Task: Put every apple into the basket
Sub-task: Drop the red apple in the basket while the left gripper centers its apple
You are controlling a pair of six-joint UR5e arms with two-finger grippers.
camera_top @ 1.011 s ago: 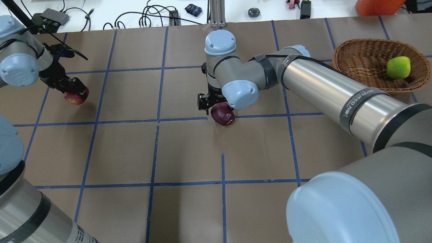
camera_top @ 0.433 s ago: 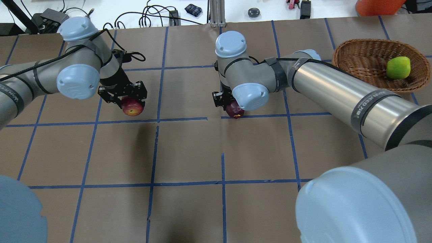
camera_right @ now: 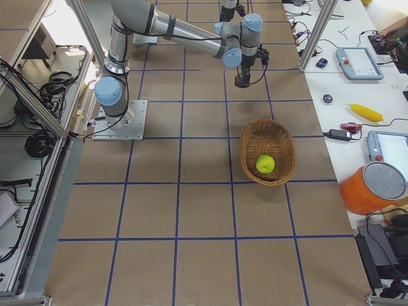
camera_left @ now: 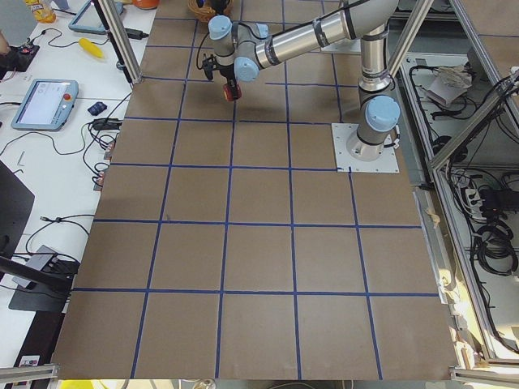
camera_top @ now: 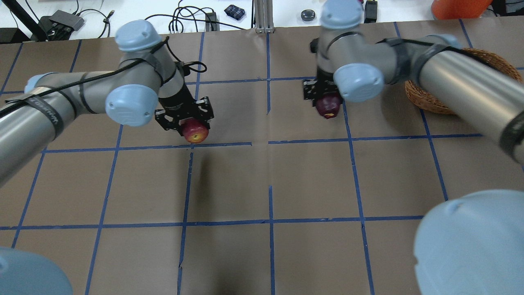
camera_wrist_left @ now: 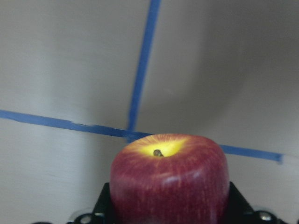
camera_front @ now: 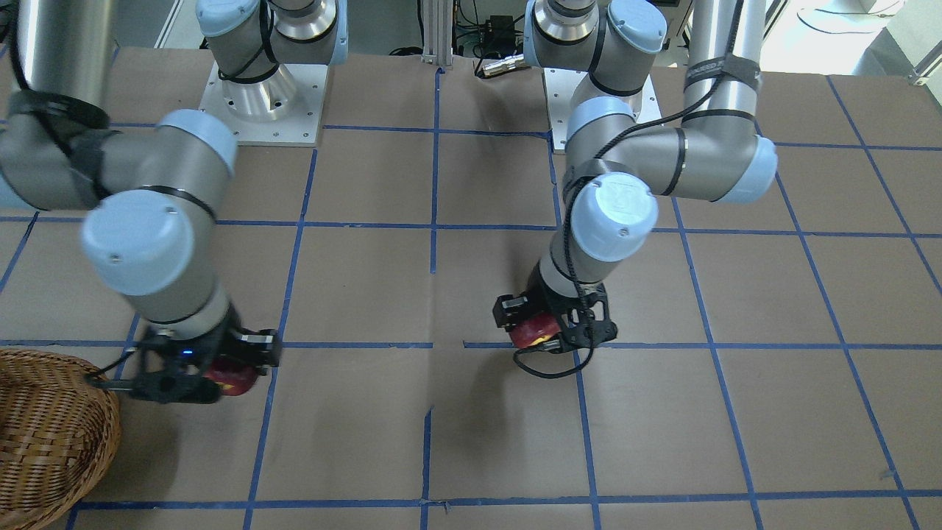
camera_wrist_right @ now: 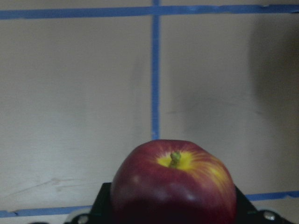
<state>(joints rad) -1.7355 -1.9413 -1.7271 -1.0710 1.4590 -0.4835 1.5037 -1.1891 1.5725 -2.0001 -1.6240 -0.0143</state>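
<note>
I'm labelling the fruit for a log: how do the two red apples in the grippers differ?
The left apple, in the left gripper, is brighter red with a short dark stem stub; the right apple, in the right gripper, is darker maroon with a greenish stem. The right apple hangs near the basket; the left apple is much farther off. Both are yellow around the stem.
</note>
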